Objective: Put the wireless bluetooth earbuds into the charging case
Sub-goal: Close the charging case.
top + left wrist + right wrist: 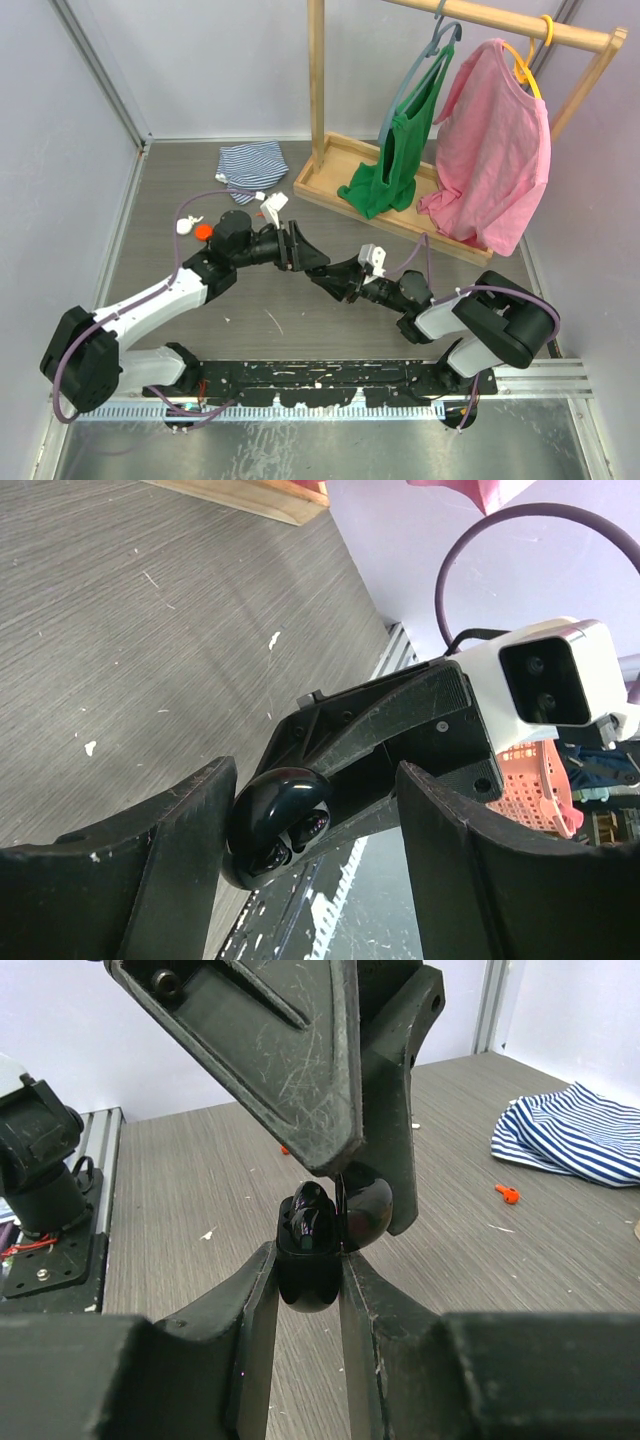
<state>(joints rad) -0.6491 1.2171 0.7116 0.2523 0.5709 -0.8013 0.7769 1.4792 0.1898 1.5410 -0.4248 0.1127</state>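
Observation:
The black charging case (308, 1260) is held upright above the table, with my right gripper (308, 1282) shut on its body. Its lid (366, 1210) hangs open to the right. Glossy black earbuds (316, 1222) sit in the case's wells and also show under the lid in the left wrist view (300, 830). My left gripper (315, 825) straddles the case (272, 825) from the other side and is open. Its left finger (180, 840) touches the lid, and its right finger (450, 840) stands well apart. In the top view the two grippers meet tip to tip, the left (303, 256) and the right (328, 280).
A striped cloth (252, 162) lies at the back. An orange puck (203, 231) and small white pieces (272, 205) lie near the left arm. A small orange bit (508, 1194) rests on the table. A wooden rack base (330, 180) with green and pink garments stands at the back right.

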